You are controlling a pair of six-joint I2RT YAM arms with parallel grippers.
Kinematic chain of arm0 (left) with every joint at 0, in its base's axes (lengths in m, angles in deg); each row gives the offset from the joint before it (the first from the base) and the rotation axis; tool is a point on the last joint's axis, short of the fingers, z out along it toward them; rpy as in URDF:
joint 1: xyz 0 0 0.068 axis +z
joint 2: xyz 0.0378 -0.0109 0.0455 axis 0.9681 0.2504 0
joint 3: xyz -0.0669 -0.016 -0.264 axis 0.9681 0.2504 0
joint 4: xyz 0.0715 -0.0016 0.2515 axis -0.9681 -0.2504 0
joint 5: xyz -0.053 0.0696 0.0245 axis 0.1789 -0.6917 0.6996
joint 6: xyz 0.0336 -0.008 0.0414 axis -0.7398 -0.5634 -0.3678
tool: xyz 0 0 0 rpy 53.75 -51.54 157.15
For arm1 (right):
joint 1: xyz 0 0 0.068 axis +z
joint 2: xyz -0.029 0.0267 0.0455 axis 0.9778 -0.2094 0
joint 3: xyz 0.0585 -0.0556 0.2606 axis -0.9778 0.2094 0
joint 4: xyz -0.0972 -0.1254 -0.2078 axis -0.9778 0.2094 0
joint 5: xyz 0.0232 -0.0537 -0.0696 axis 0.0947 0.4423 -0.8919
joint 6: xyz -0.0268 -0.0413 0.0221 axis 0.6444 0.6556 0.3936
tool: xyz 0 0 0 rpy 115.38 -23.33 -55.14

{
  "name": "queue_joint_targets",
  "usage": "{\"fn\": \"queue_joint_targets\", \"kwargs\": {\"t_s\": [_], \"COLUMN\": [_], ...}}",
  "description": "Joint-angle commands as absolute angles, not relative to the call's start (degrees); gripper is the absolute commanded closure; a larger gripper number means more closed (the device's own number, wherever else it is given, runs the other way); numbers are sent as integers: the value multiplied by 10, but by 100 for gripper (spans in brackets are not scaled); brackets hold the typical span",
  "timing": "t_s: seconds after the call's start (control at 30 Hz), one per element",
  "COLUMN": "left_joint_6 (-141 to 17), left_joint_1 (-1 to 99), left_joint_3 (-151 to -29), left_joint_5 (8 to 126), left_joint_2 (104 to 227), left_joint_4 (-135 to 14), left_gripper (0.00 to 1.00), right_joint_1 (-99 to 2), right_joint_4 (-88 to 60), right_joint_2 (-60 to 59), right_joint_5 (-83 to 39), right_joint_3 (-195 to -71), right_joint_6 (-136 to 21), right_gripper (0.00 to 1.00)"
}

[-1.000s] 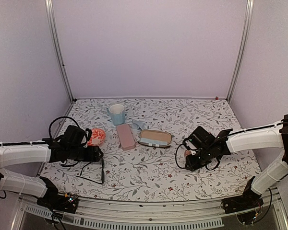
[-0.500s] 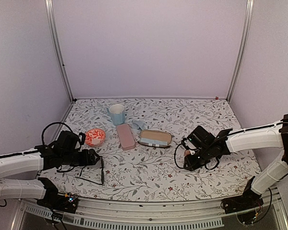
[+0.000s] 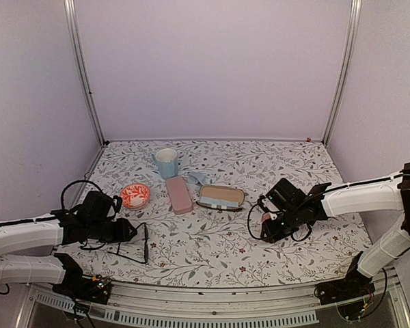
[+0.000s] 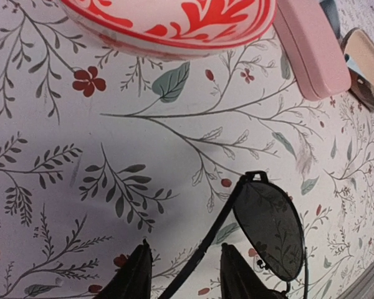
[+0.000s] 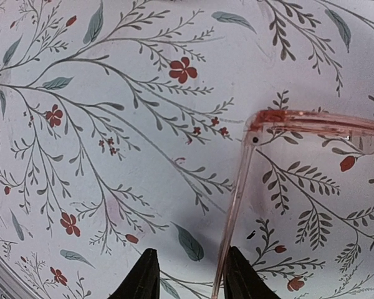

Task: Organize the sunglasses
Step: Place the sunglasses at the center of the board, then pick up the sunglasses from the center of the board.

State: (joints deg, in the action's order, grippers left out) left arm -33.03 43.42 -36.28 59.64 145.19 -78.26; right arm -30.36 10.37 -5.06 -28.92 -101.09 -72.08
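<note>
**Top view:** left gripper (image 3: 128,233) and right gripper (image 3: 267,229) are both low. An open case (image 3: 221,197) lies beyond them, the likely destination.

**Left wrist:** black glasses (image 4: 265,230) just ahead. Their temple runs between part-spread jaws with gaps either side, lined up for pinching.

**Right wrist:** pink glasses (image 5: 311,124). Their temple lies between the jaws, close against one finger. Not pinched yet.

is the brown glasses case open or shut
Open: the brown case lies with its pale lining facing up in the top view.
</note>
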Motion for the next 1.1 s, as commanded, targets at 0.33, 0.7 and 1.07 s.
{"fn": "queue_joint_targets", "kwargs": {"t_s": [0.33, 0.7, 1.07], "left_joint_6": [-342, -363, -405], "left_joint_1": [398, 337, 276], "left_joint_3": [-383, -464, -579], "left_joint_5": [618, 604, 607], "left_joint_2": [1498, 1545, 1666], "left_joint_4": [-761, -753, -694], "left_gripper": [84, 100, 100], "right_joint_1": [-307, -307, -300], "right_joint_4": [106, 123, -53], "right_joint_2": [-43, -1, 55], "right_joint_5": [-282, -284, -78], "right_joint_3": [-1048, -1059, -1056], "right_joint_6": [-708, -710, -708], "right_gripper": [62, 31, 11]}}
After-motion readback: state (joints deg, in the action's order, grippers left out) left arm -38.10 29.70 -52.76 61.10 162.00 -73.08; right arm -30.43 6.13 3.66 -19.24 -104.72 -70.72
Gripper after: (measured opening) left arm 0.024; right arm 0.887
